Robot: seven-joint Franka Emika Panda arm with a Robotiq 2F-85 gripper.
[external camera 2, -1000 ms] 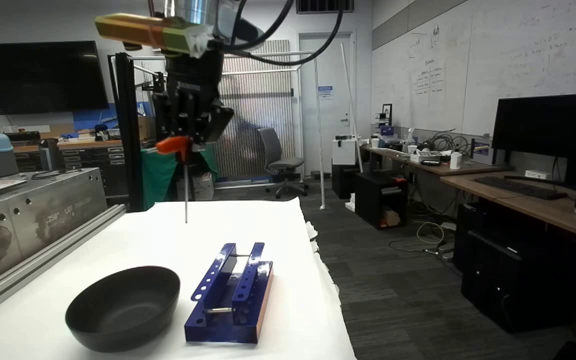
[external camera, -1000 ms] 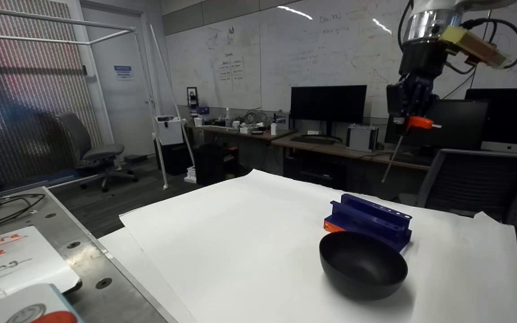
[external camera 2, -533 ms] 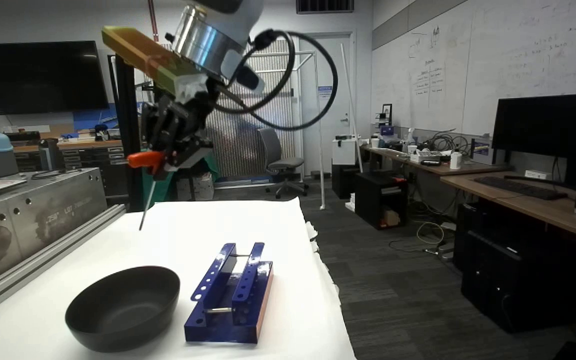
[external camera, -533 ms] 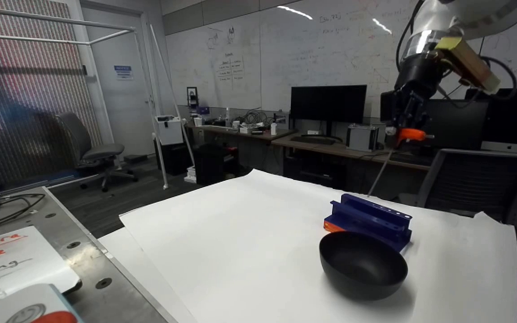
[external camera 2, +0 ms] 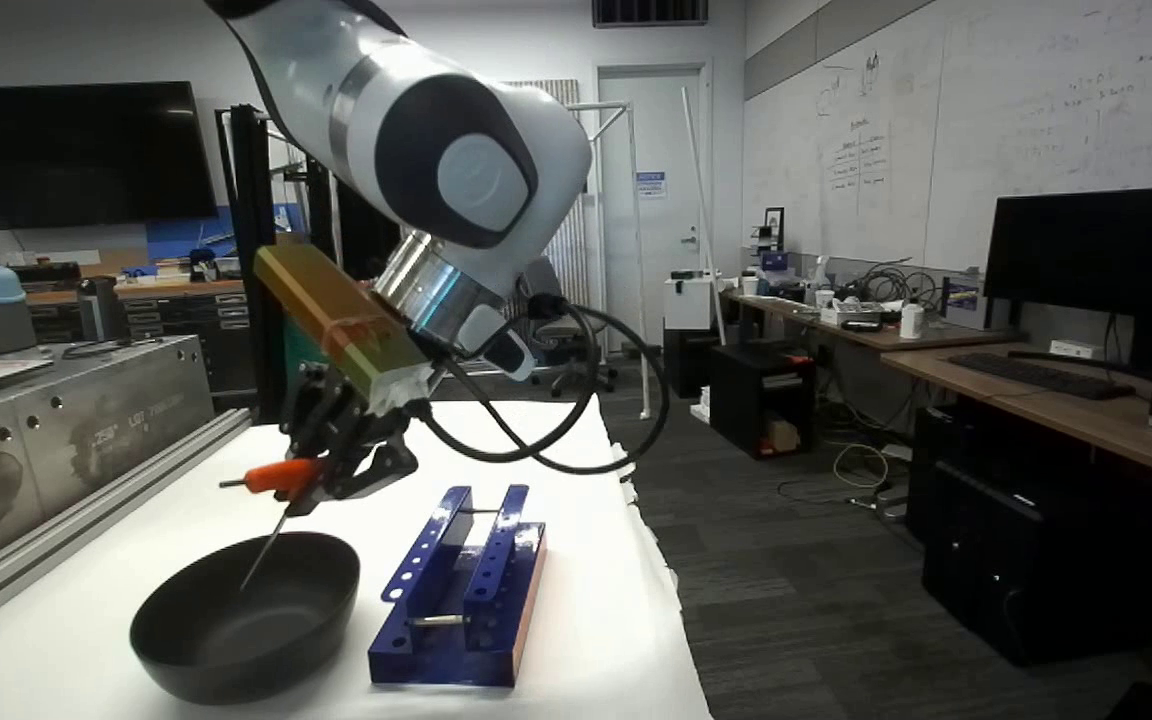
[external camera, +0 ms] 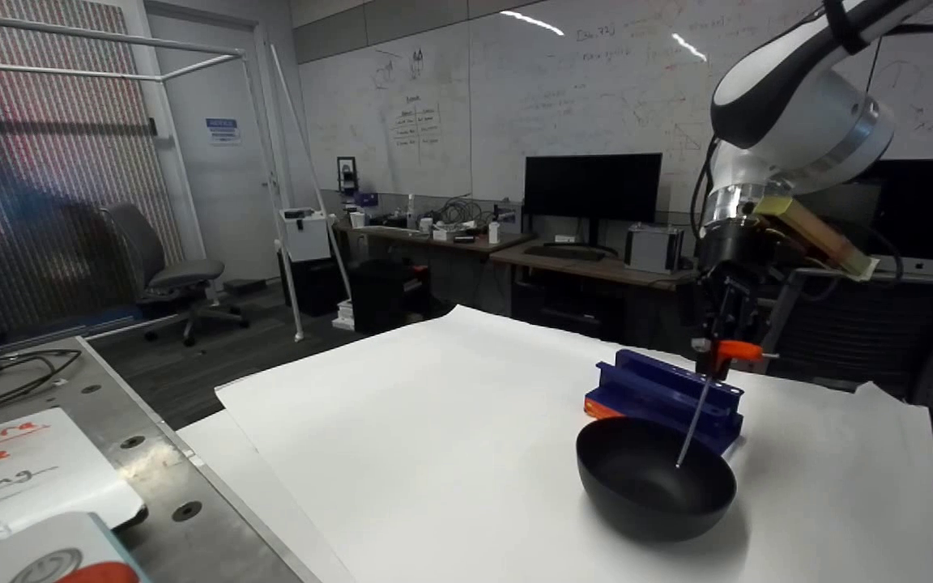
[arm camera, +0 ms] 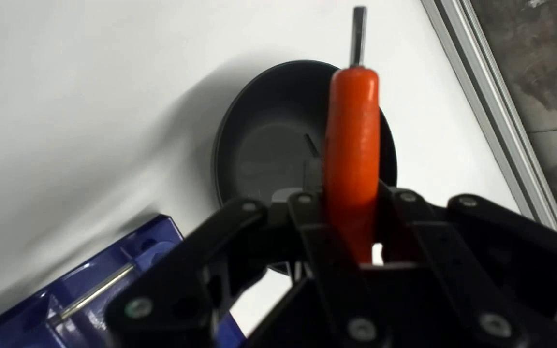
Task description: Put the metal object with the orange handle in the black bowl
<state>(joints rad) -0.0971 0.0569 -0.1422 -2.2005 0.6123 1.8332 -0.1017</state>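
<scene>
The metal object with the orange handle (external camera: 738, 351) (external camera 2: 281, 475) is held by my gripper (external camera: 712, 356) (external camera 2: 308, 490). The gripper is shut on the orange handle, which also shows between the fingers (arm camera: 351, 205) in the wrist view. The thin metal shaft hangs down at a slant. In both exterior views its lower end shows within the mouth of the black bowl (external camera: 653, 494) (external camera 2: 246, 630); I cannot tell whether it touches the bowl. In the wrist view the bowl (arm camera: 269, 154) lies below the handle, partly hidden by the handle and fingers.
A blue ridged rack (external camera: 665, 397) (external camera 2: 461, 600) stands close beside the bowl. It also shows at the lower left of the wrist view (arm camera: 80, 295). Both rest on a white-covered table (external camera: 434, 453). A metal rail and block (external camera 2: 76, 440) run along one table edge.
The arm has come down and across toward the bowl, carrying the orange-handled object. The shaft's end has moved from above the table to the bowl's mouth. Bowl and rack have not moved.
</scene>
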